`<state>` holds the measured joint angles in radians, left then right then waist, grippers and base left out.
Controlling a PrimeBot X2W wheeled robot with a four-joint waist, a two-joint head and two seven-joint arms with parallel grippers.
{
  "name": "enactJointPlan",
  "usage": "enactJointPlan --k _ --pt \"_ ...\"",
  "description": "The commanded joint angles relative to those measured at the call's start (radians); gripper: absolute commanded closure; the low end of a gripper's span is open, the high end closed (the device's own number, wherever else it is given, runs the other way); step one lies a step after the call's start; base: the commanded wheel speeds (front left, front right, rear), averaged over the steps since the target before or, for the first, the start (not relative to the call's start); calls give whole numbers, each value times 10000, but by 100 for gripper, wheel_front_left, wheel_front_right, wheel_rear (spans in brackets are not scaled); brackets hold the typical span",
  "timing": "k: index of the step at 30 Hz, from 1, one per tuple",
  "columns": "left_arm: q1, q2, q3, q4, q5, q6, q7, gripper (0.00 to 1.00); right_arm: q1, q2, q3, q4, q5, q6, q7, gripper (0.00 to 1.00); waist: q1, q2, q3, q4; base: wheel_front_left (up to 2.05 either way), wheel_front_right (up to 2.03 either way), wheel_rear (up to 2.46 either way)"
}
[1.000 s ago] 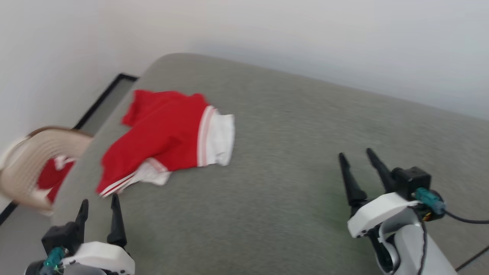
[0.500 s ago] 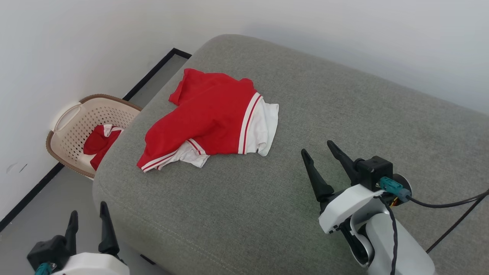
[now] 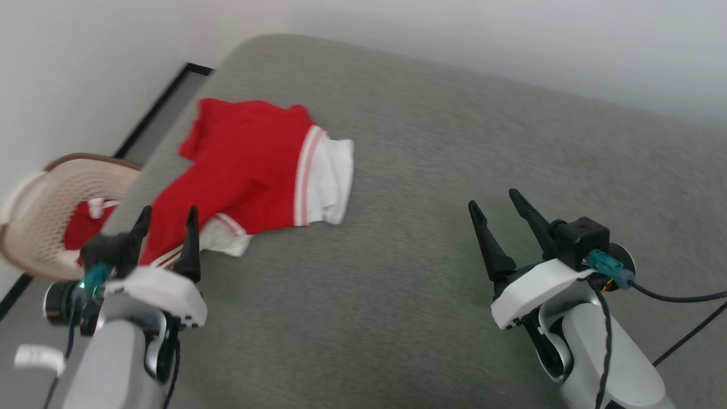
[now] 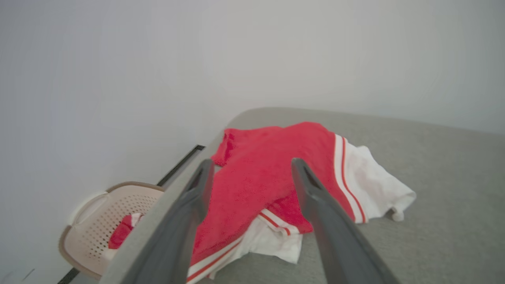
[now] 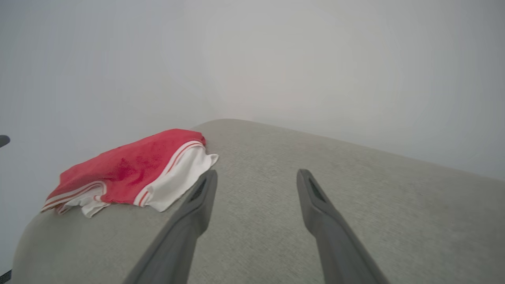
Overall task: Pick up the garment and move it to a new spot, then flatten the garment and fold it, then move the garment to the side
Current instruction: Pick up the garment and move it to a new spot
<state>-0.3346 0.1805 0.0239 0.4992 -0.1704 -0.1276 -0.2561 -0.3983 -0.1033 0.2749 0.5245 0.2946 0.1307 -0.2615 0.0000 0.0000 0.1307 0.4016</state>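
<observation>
As it lies in a crumpled heap, the garment [image 3: 250, 165] shows mostly its red side. A white sleeve part sticks out to the right, with thin red and white stripes where the two colours meet. More white cloth with stripes peeks out at its near edge. It rests on top of a big grey cushion [image 3: 431, 142], close to the cushion's left end, and it lies free.

The left gripper [image 3: 168, 215] is just in front of the garment's near edge. Its two dark fingers are spread wide apart and point at the red cloth. I cannot tell if the tips touch the cloth. The right gripper [image 3: 493, 200] is well apart from the garment, over the bare middle of the cushion. Its fingers are spread wide too, and they are empty. A black cable [image 3: 676, 295] runs off from its wrist.

Down on the floor beside the cushion's left end stands a pale basket [image 3: 40, 210] full of little holes. Some red cloth [image 3: 76, 230] lies inside it. A plain pale wall [image 3: 454, 34] is behind the cushion.
</observation>
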Motion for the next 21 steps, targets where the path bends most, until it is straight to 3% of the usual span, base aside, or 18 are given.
enactJointPlan --k 1,4,8,11,17,21 --pt "-665 386 -610 749 -575 -32 532 0 -88 -5 -71 -45 -81 1 -52 0 0 0 633 -918 0 0 0" --pt "-1639 1328 -1404 1862 -1473 -10 1317 0 -93 54 -213 -117 -129 1 -52 0 0 0 925 -1518 0 0 0" --pt "-2312 1946 -2356 2596 -2717 -15 2347 0 -120 137 -343 -210 -171 1 -52 0 0 0 1244 -2065 0 0 0" --pt "-2721 2916 -3347 2988 -3797 -7 3488 0 -126 205 -348 -284 -206 1 -52 0 0 0 1527 -2568 0 0 0" --pt "-3190 3960 -4624 3524 -5637 -10 5479 0 -299 277 -409 -511 -306 1 -52 0 0 0 2060 -3313 0 0 0" --pt "-3290 4104 -4930 3964 -6731 -11 6348 0 -417 322 -313 -626 -380 1 -52 0 0 0 2372 -3702 0 0 0"
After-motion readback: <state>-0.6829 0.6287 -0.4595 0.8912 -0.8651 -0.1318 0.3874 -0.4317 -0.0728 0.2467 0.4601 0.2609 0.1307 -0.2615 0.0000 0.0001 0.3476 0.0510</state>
